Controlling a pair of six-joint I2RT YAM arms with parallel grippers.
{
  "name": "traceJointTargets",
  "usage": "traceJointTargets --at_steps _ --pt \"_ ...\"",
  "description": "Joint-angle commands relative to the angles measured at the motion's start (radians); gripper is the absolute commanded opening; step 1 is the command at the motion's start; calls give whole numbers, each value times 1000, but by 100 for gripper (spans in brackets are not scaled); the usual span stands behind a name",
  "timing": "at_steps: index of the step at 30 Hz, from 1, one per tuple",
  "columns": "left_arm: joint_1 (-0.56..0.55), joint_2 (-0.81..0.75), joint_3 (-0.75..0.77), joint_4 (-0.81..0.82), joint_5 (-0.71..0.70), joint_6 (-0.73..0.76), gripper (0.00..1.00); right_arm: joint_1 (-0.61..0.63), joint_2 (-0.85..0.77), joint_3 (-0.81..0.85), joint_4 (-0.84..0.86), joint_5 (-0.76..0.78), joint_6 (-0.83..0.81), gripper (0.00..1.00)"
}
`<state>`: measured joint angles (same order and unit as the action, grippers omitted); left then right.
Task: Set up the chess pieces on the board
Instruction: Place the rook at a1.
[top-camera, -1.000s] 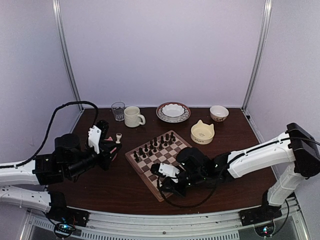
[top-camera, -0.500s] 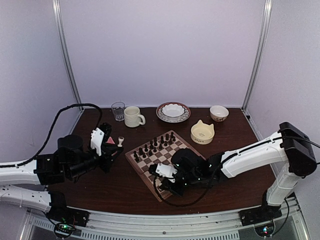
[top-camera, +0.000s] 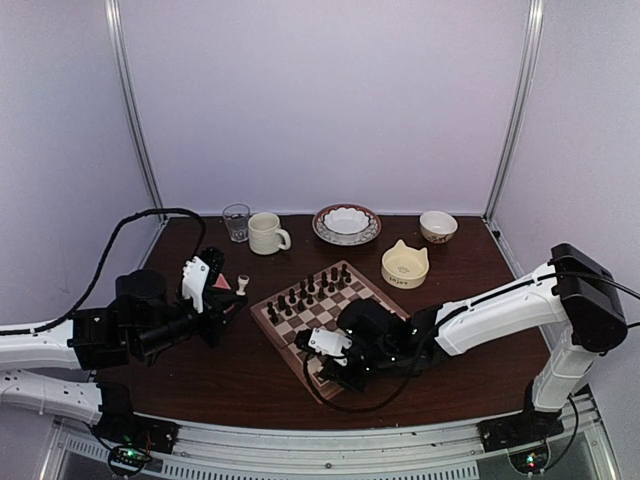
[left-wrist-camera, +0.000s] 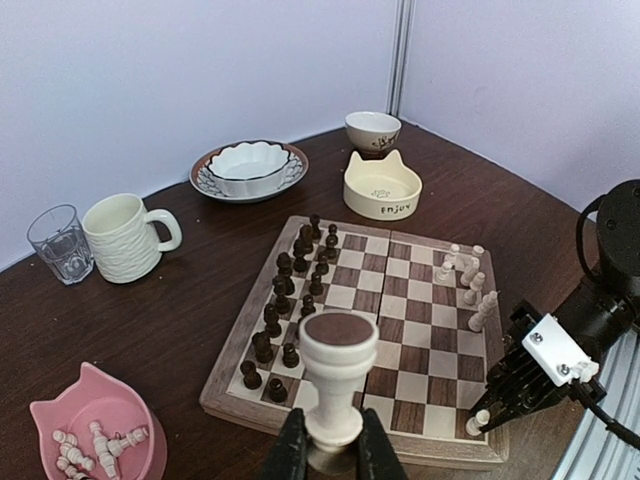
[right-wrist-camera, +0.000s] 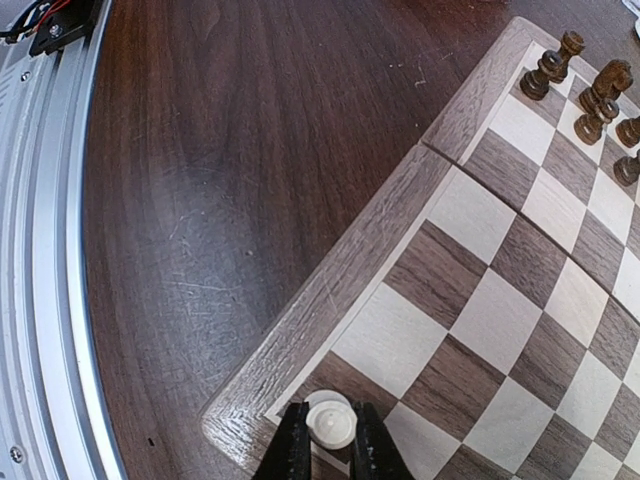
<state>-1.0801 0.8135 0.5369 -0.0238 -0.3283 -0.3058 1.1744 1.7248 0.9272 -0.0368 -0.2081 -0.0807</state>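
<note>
Seen from above the dark table (top-camera: 240, 375): a clear glass (top-camera: 236, 221) and cream mug (top-camera: 266, 233) at eleven o'clock, a scalloped white bowl (top-camera: 346, 219) on a patterned plate (top-camera: 321, 229) at twelve, a small bowl (top-camera: 438, 226) at one, a cat-eared cream bowl (top-camera: 405, 265) nearer centre, and a pink cat-eared bowl (left-wrist-camera: 70, 405) toward nine.

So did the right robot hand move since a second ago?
Yes. The right gripper came down a little toward the board, shut on a white piece.
</note>
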Motion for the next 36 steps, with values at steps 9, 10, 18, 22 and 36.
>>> traceJointTargets --at_steps 9,10,18,22,36 --pt "1 8 30 -2 27 -10 0 7 1 22 -14 35 -5 21" --pt "1 10 33 -4 30 -10 0 7 0 22 -11 33 -2 22" --pt "1 28 42 -7 43 -10 0 7 -48 -2 18 12 7 34" --pt "1 50 56 -13 61 -14 0 9 -115 -34 34 7 10 37" --pt "0 202 230 -165 379 -87 0 30 -581 -317 297 38 -240 52"
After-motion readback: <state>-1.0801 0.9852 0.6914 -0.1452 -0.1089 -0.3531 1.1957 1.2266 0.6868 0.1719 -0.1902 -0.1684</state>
